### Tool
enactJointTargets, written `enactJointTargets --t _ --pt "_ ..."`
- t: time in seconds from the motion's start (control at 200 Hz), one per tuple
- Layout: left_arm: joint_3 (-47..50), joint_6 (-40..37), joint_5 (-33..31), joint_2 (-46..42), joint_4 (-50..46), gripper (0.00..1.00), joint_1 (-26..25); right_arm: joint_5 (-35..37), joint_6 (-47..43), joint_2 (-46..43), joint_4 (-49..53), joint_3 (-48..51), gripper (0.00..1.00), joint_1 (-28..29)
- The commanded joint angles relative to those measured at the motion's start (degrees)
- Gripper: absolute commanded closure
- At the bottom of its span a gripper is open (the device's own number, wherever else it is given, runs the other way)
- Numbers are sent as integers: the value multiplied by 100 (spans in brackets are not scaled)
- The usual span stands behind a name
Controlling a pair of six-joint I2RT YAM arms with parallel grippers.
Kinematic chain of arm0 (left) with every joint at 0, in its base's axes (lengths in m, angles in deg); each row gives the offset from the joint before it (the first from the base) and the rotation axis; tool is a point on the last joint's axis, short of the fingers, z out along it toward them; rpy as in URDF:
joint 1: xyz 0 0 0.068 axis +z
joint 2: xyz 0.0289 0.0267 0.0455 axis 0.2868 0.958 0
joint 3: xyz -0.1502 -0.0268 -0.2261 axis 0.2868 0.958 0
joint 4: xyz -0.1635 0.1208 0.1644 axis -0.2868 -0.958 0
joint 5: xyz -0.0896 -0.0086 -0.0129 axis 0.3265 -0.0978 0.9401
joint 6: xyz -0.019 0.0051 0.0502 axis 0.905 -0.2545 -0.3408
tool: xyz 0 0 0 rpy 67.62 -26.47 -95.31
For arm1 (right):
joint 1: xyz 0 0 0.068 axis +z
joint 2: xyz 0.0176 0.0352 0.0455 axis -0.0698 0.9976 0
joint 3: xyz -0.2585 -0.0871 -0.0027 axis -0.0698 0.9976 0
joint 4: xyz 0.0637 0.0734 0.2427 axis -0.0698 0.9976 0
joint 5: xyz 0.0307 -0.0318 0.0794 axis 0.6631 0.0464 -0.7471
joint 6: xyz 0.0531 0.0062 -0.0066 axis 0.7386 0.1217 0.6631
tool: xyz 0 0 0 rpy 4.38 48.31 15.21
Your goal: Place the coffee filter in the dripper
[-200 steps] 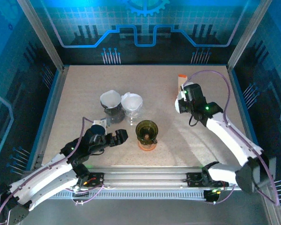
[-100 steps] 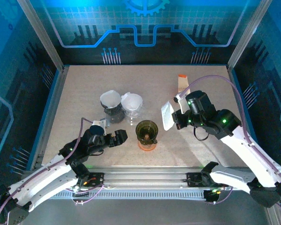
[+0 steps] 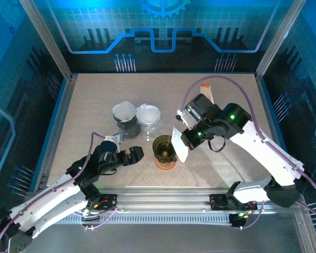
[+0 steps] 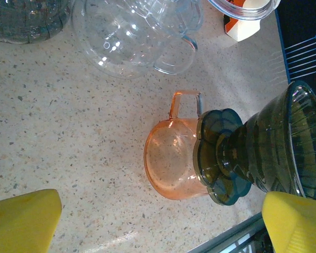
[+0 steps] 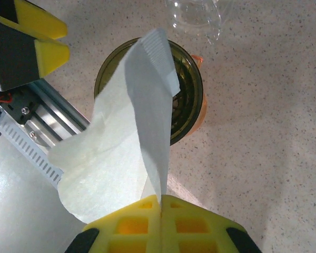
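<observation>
Your right hand [image 5: 160, 203] was pinching the white coffee filter [image 5: 121, 153] by one edge, and the filter hung at the right rim of the dark dripper [image 5: 187, 105]. The dripper sat on an orange cup [image 4: 171, 168] on the bench [image 3: 95, 100]. Your left hand [image 3: 132, 154] lay spread wide, just left of the dripper.

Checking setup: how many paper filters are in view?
3. The first filter in the dark vessel back left, the second filter in the clear vessel beside it, the held filter pinched in the right tool by the olive dripper. Others may be hidden.
</observation>
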Motion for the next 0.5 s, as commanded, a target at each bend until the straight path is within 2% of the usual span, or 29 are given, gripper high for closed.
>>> enactJointTargets --t 0.0,0.35,0.495 --pt "91 -28 173 -47 223 1 36 -151 90 288 478 -488 100 107" --pt "153 -55 248 -93 352 1 44 -86 64 1435 1138 -1469 100 232" --pt "167 -46 273 -101 414 1 41 11 56 1742 1222 -1532 100 304"
